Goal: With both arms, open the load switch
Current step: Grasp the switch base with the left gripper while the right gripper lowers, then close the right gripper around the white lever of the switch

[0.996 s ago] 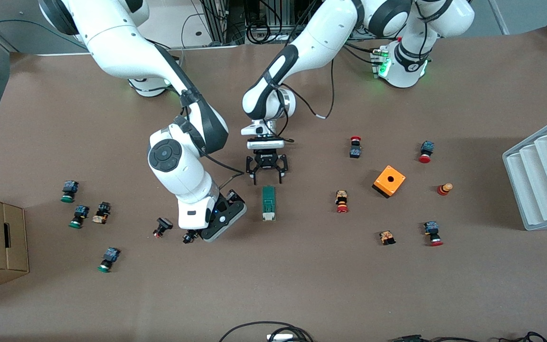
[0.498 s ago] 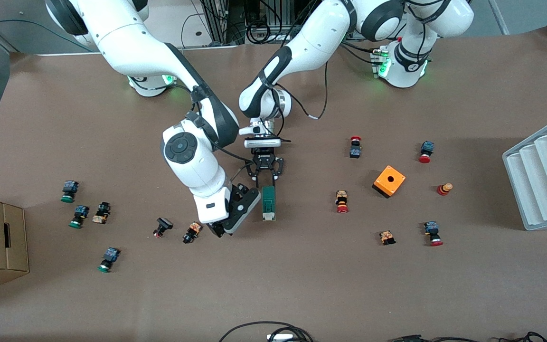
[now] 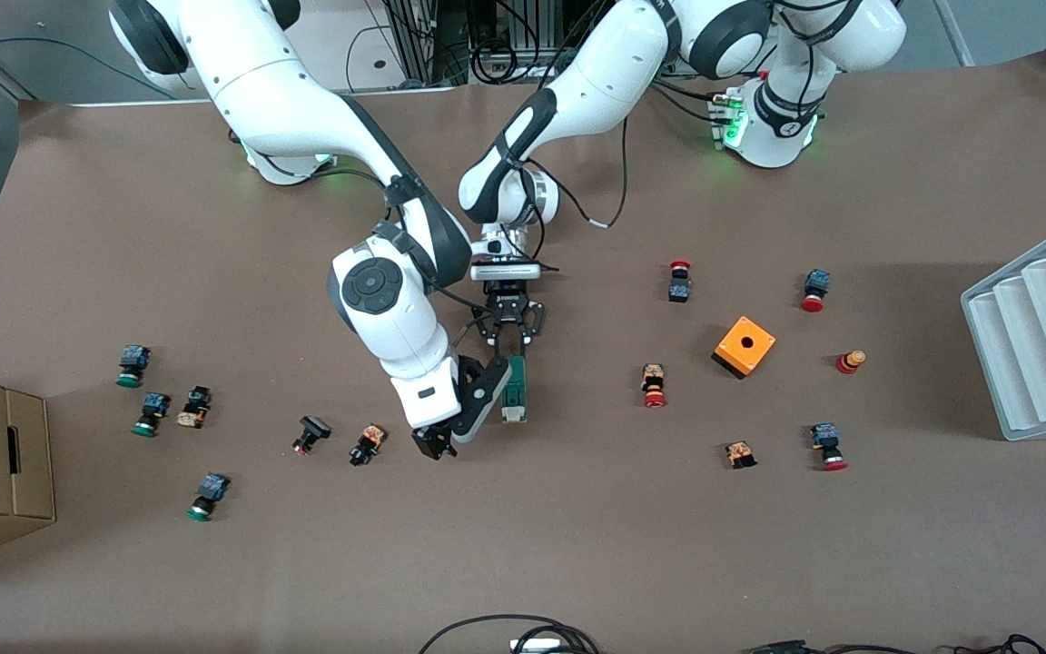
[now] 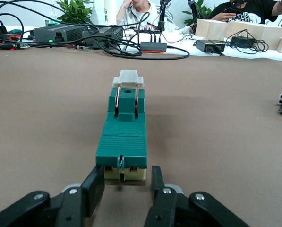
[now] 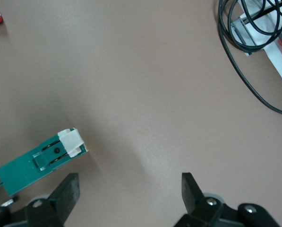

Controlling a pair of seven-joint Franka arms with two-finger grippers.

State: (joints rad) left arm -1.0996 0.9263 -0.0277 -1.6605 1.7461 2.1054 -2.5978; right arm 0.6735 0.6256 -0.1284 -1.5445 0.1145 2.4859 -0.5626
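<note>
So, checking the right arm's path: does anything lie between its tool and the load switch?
Nothing: the right wrist view shows only bare table between the open right tool and the load switch.

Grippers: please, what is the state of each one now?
Left gripper: jaws shut on the far end of the load switch.
Right gripper: jaws open, holding nothing, high beside the load switch toward the right arm's end.

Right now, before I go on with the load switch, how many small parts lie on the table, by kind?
load switch: 1
orange box with a hole: 1
green-capped push buttons: 3
red-capped push buttons: 4
other small button parts: 5
Total: 14
</note>
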